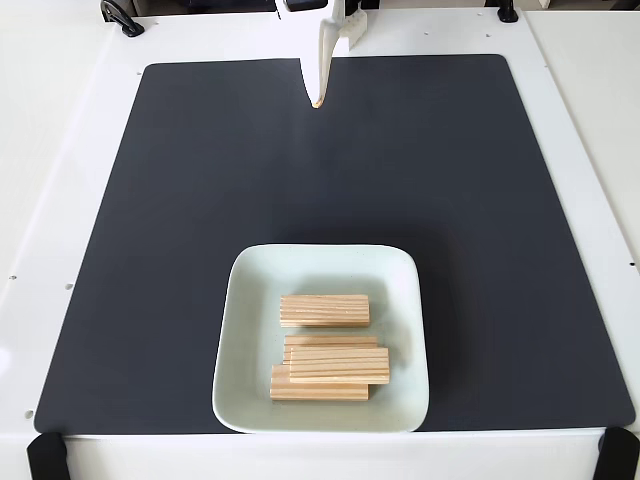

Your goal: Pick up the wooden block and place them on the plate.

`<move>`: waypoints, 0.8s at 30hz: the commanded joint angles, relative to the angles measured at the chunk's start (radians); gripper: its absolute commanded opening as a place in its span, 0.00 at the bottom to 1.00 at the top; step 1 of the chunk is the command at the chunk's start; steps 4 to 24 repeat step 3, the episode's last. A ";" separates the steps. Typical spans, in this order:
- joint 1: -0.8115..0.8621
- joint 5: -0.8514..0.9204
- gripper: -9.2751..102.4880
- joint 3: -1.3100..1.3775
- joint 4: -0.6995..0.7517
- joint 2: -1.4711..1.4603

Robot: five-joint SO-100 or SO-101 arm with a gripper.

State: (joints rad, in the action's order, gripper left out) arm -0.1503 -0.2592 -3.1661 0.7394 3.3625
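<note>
Landmark: plate [240, 340], mint-green, square, on the near part of the black mat [200, 200] in the fixed view.

Wooden blocks all inside the plate rim. Near side of the plate: a stack [330, 375], one block across the top of the others, edges staggered; apparently three there, lower ones partly covered. Just beyond the stack, apart from it: single block [324, 311], flat, long axis running left-right.

Handling, judged: light, rigid, no crush risk. Sanded wood with grain, decent friction against the pads. Best hold across the short width at mid-length, fingers on the two long side faces. Single block easiest, side faces clear. Stack trickier: taking a lower block likely to drag the top one. Glazed plate probably slick, so blocks may slide if nudged.

Beyond the plate: bare mat, no loose blocks on it.

Well beyond the plate, at the far edge of the mat: gripper [318, 98], one white finger pointing down, tip over the mat. Fingers pressed together. Nothing visibly held.

Task looks complete, judging by the layout.

White desk [60, 200] around the mat.
</note>
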 commanded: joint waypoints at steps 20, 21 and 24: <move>0.000 -0.009 0.08 -0.005 -0.006 0.005; 0.000 -0.009 0.08 -0.005 -0.006 0.005; 0.000 -0.009 0.08 -0.005 -0.006 0.005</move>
